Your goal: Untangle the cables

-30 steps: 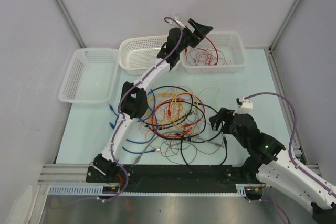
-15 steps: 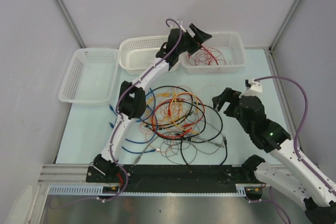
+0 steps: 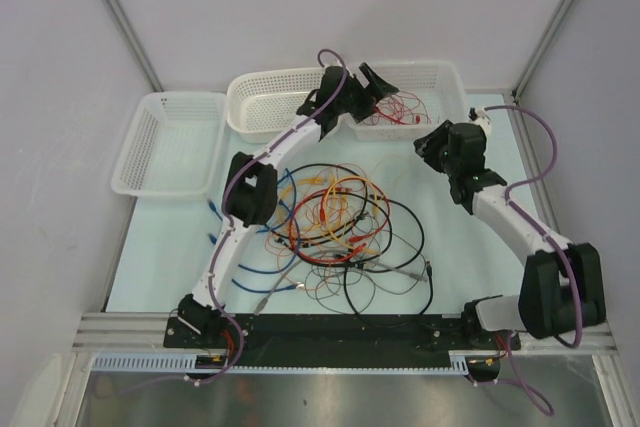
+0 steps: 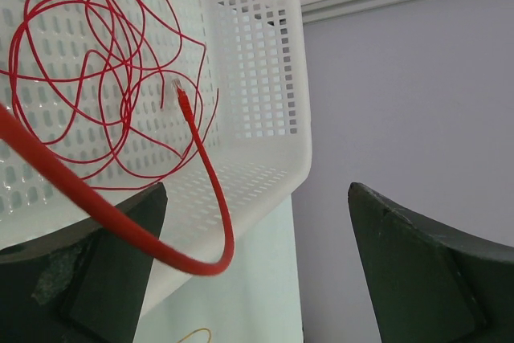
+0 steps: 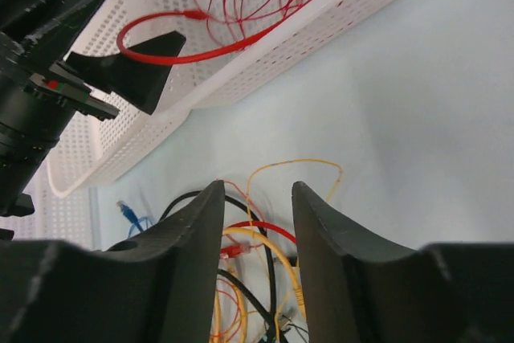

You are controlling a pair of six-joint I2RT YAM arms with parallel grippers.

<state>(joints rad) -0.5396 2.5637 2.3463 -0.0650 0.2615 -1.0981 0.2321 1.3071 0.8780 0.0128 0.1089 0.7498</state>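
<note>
The cables (image 3: 335, 222) lie in a tangled pile of red, yellow, black and blue loops mid-table. One thin red cable (image 3: 400, 107) is coiled in the back right basket (image 3: 447, 82). My left gripper (image 3: 380, 83) hovers over that basket's left end, open. In the left wrist view, between the wide jaws of the left gripper (image 4: 257, 190), a second, thicker red cable (image 4: 210, 190) droops past the left finger, with nothing pinching it. My right gripper (image 3: 428, 144) hangs just in front of the basket, open, jaws narrowly apart. The right gripper (image 5: 255, 190) has only the pile (image 5: 257, 238) showing beyond its gap.
Two more white baskets stand at the back: one at the left (image 3: 170, 142) and one in the middle (image 3: 262, 99). A blue cable (image 3: 255, 267) lies by the left arm. The right wrist view shows the left gripper (image 5: 120, 70) beside the basket wall (image 5: 265, 62).
My right arm has swung from the near right up to the back, by the right basket, and its jaws have narrowed. The left gripper stays open over the basket, slightly lower.
</note>
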